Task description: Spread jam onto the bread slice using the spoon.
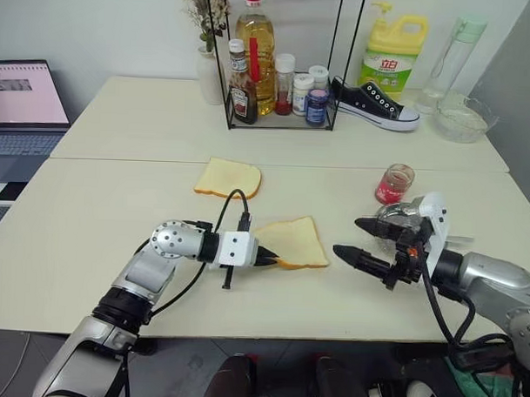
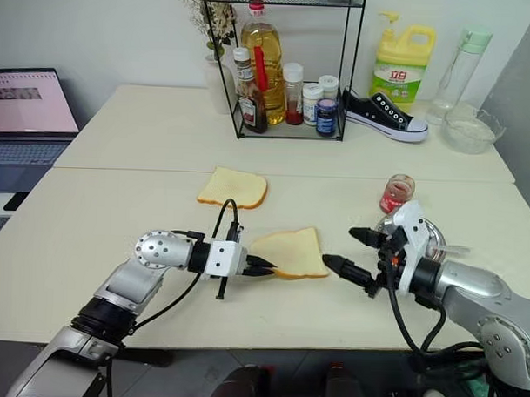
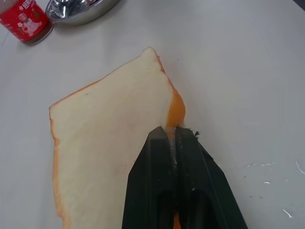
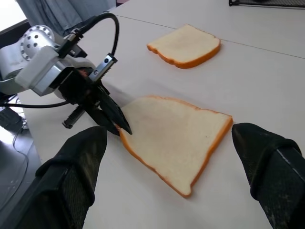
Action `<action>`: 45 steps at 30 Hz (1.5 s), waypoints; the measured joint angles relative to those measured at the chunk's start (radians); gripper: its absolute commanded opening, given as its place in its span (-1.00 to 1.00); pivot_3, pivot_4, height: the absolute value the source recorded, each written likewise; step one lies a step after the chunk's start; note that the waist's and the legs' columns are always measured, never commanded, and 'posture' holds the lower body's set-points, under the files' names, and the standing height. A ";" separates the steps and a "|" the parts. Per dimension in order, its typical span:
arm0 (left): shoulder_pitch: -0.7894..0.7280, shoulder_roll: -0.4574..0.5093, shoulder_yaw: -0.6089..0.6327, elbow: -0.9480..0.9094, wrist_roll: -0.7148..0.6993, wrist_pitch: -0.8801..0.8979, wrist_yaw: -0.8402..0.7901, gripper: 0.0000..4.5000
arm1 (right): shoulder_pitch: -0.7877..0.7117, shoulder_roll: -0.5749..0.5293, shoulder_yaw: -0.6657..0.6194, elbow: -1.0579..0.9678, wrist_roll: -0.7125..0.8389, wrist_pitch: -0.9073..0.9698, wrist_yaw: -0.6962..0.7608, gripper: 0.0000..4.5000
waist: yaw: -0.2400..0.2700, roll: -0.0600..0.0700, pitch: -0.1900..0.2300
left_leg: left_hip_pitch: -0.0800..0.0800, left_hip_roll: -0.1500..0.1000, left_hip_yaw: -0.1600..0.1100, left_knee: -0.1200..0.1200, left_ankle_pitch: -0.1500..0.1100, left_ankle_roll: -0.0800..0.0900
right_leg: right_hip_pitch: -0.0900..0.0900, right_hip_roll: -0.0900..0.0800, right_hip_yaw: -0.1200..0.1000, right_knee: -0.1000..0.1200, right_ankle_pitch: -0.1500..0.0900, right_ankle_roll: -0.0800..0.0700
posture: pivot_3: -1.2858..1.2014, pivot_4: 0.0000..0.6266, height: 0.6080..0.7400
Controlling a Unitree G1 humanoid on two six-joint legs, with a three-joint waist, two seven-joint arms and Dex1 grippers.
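The bread slice (image 1: 296, 242) lies flat on the near table (image 1: 89, 245), roughly in the middle between the 2 arms. The left gripper (image 1: 270, 260) comes in from the left with its fingers pressed together on the slice's near left corner, pinching the crust edge, as the left wrist view shows (image 3: 172, 143). The right gripper (image 1: 358, 238) hovers just right of the slice with its 2 black fingers spread wide, holding nothing; from its wrist camera the slice sits between the 2 fingertips (image 4: 78, 157).

The jam (image 1: 393, 184) is in a small glass jar standing upright to the right and a little farther back, beside a round steel dish (image 2: 427, 235) that the right arm partly hides. The spoon cannot be made out with certainty.

A 2nd slice (image 1: 228, 177), yellower, lies farther back and to the left. On the far table stand a wire rack of bottles (image 1: 278, 77), a black sneaker (image 1: 373, 104), a yellow detergent bottle (image 1: 394, 46) and a glass bowl (image 1: 464, 118). A laptop (image 1: 20, 103) sits at the far left.
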 measured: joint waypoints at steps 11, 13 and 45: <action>-0.008 0.019 0.000 0.087 0.002 -0.104 -0.024 -0.78 | 0.060 -0.055 0.002 -0.024 0.062 -0.002 0.017 1.00 | -0.001 0.000 0.000 | 0.000 0.000 0.000 0.000 0.000 0.000 | 0.000 0.000 -0.001 0.000 0.000 0.000 | 0.03 -0.52 1.00; -0.016 0.019 0.000 0.105 -0.001 -0.116 -0.044 -0.55 | 0.060 -0.059 0.002 -0.022 0.062 -0.007 0.017 1.00 | -0.001 0.000 0.000 | 0.000 0.000 0.000 0.000 0.000 0.000 | 0.000 0.000 0.000 0.000 0.000 0.000 | 0.03 -0.52 1.00; -0.088 -0.243 0.102 -0.378 -0.366 0.785 0.308 1.00 | 0.361 0.220 -0.501 0.117 0.254 -0.053 -0.510 1.00 | 0.018 0.001 -0.001 | 0.007 0.000 0.000 -0.001 0.000 0.000 | 0.009 0.000 0.002 -0.003 0.000 0.000 | 0.03 -0.52 1.00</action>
